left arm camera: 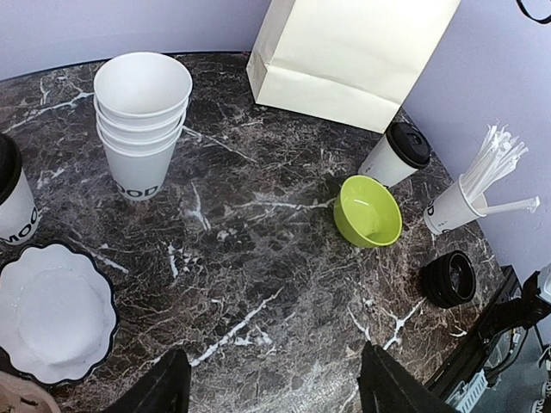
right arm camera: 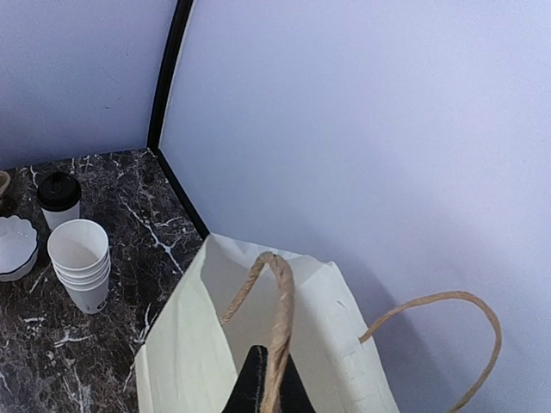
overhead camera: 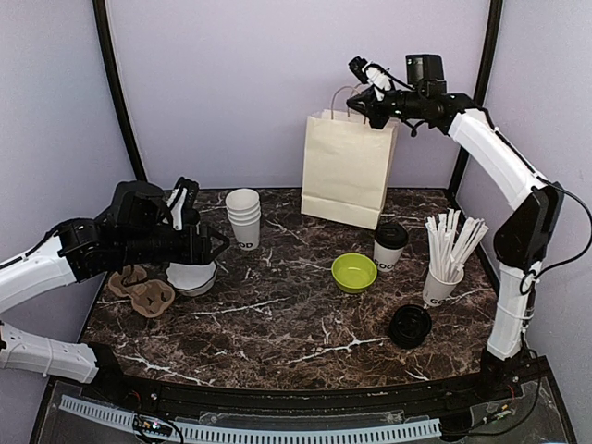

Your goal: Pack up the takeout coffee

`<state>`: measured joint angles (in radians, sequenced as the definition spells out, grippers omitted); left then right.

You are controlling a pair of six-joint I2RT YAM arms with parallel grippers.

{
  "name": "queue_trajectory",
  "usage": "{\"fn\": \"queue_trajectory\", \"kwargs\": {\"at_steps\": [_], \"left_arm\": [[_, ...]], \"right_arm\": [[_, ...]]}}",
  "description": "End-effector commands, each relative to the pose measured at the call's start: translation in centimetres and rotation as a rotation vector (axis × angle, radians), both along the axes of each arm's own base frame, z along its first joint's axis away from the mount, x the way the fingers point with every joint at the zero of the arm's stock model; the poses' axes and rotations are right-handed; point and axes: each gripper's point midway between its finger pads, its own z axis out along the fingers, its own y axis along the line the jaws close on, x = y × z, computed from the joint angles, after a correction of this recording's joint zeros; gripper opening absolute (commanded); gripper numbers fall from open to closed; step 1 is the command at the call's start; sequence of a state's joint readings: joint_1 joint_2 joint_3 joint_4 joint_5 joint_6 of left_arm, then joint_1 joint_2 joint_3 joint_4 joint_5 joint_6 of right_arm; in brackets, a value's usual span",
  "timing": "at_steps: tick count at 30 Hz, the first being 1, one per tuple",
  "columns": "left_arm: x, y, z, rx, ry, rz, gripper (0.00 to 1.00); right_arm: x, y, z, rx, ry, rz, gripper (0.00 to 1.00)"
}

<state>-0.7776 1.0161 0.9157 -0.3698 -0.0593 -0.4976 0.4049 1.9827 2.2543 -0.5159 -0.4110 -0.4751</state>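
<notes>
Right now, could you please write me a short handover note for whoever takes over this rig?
Left hand open and empty, hovering at the left.
Right hand shut on the bag handle atop the paper bag.
Lidded cups: one beside the green bowl, one far left by the white dish; both on the table.
Done: handle gripped. Left: both cups into the bag.

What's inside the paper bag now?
Only bare inner walls show in the paper bag; nothing packed is visible. Its bottom is hidden behind the right gripper, shut on the handle.
</notes>
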Motion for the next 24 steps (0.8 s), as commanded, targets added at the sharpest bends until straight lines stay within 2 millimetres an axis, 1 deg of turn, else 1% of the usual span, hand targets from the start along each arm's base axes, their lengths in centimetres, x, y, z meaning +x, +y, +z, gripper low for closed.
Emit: {"fn": "queue_trajectory", "kwargs": {"at_steps": [1, 3, 6, 7, 8, 9, 10, 12, 14, 16, 19, 22, 24], "left_arm": [[0.1, 1.0, 2.2, -0.005, -0.048, 0.038, 0.7], [0.2, 1.7, 2.8, 0.002, -0.066, 0.061, 0.7], [0.1, 3.0, 4.3, 0.009, -0.102, 0.103, 0.72], [0.4, 3.9, 4.8, 0.015, -0.117, 0.154, 0.72], [0.1, 4.8, 5.5, 0.01, -0.13, 0.182, 0.73], [0.3, 5.7, 6.1, 0.012, -0.149, 0.23, 0.73], [0.0, 6.4, 7.1, -0.006, -0.172, 0.247, 0.73], [-0.2, 8.1, 8.4, -0.022, -0.212, 0.311, 0.74], [-0.5, 9.2, 9.4, -0.03, -0.249, 0.34, 0.75], [-0.7, 10.0, 9.8, -0.023, -0.273, 0.357, 0.75], [-1.0, 10.5, 10.0, -0.016, -0.281, 0.365, 0.75], [-1.1, 10.4, 10.1, -0.014, -0.28, 0.357, 0.75], [-1.2, 10.4, 10.1, -0.008, -0.277, 0.354, 0.75]], "right_arm": [[-4.3, 0.3, 6.0, -0.006, -0.156, 0.044, 0.0], [-6.3, 1.5, 5.8, -0.04, -0.153, 0.085, 0.0], [-9.7, 3.3, 4.8, -0.117, -0.157, 0.133, 0.0], [-10.8, 3.7, 4.5, -0.141, -0.158, 0.15, 0.0], [-12.2, 4.4, 4.2, -0.161, -0.147, 0.18, 0.0], [-13.1, 4.4, 4.2, -0.172, -0.141, 0.195, 0.0], [-14.2, 4.9, 4.2, -0.177, -0.128, 0.22, 0.0], [-16.1, 5.3, 4.5, -0.162, -0.101, 0.268, 0.0], [-17.7, 6.0, 4.7, -0.142, -0.073, 0.313, 0.0], [-19.2, 6.7, 4.8, -0.126, -0.046, 0.356, 0.0], [-20.8, 8.1, 4.5, -0.109, -0.014, 0.401, 0.0], [-21.9, 9.8, 3.9, -0.109, 0.006, 0.431, 0.0], [-22.0, 10.7, 3.6, -0.108, 0.009, 0.429, 0.0]]}}
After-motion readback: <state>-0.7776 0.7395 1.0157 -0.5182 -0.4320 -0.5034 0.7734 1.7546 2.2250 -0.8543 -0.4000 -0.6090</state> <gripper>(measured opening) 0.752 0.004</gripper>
